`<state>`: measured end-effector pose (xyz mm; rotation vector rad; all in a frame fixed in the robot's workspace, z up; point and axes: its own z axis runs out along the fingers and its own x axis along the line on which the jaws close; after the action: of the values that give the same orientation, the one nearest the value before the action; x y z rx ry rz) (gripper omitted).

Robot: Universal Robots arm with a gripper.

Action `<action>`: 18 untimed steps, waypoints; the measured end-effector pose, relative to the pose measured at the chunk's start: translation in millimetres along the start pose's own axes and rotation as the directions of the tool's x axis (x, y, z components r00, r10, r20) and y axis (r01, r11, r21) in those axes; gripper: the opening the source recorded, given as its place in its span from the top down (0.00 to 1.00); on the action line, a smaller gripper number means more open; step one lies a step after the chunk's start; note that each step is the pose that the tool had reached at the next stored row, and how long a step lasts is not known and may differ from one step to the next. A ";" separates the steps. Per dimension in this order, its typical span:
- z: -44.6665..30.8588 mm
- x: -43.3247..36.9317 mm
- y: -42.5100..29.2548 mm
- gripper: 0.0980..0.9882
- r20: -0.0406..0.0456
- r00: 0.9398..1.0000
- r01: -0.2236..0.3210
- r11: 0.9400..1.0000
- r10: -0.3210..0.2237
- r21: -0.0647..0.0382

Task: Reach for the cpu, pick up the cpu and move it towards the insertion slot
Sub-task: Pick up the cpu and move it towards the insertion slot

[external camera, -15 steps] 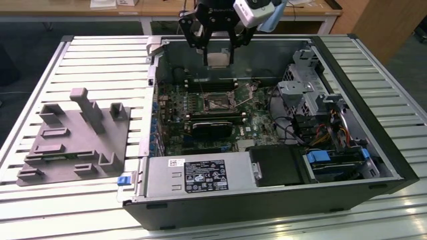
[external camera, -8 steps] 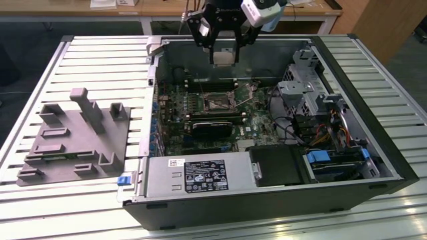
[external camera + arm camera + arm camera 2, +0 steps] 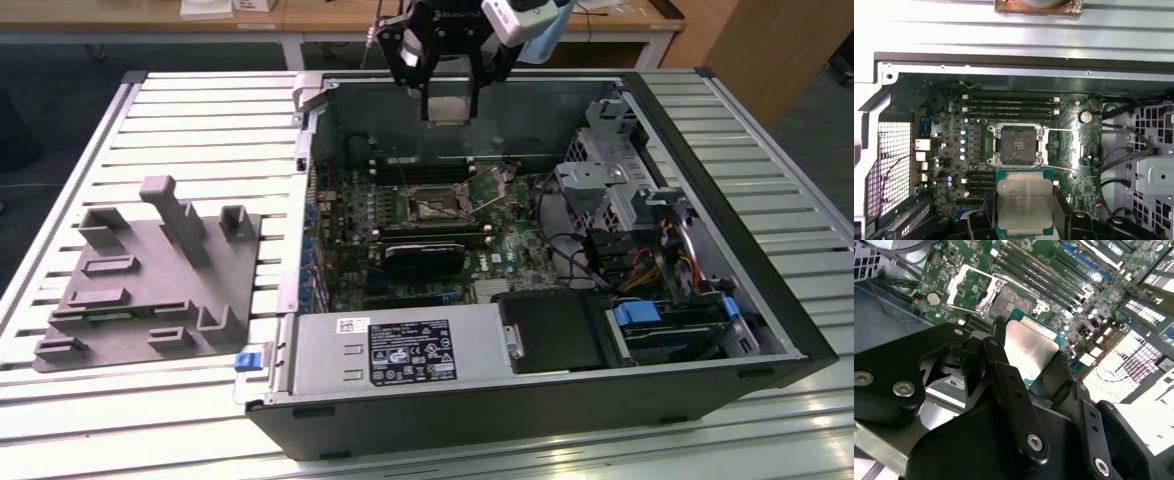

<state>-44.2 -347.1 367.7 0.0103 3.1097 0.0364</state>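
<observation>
Grey slatted table [image 3: 200,130] carries a grey plastic tray [image 3: 147,280] with upright posts at the exterior view's left and an open computer case [image 3: 534,400] at its right. Nearest in the case lies the power supply [image 3: 400,350]; farther in, the green motherboard [image 3: 949,150] bears the insertion slot [image 3: 1017,145], its metal frame open. Above the motherboard the gripper [image 3: 450,100] hangs, jaws closed on the cpu [image 3: 1024,205], held in the air short of the insertion slot.
</observation>
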 end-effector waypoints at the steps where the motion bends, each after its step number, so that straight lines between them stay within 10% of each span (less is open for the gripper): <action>1: 0.6 -0.9 1.6 0.51 0.000 1.000 0.000 1.000 0.000 0.000; 18: 8.0 -15.2 26.4 0.51 0.000 1.000 0.000 1.000 0.000 0.000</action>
<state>-28.6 -320.7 360.9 0.0101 3.1097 0.0364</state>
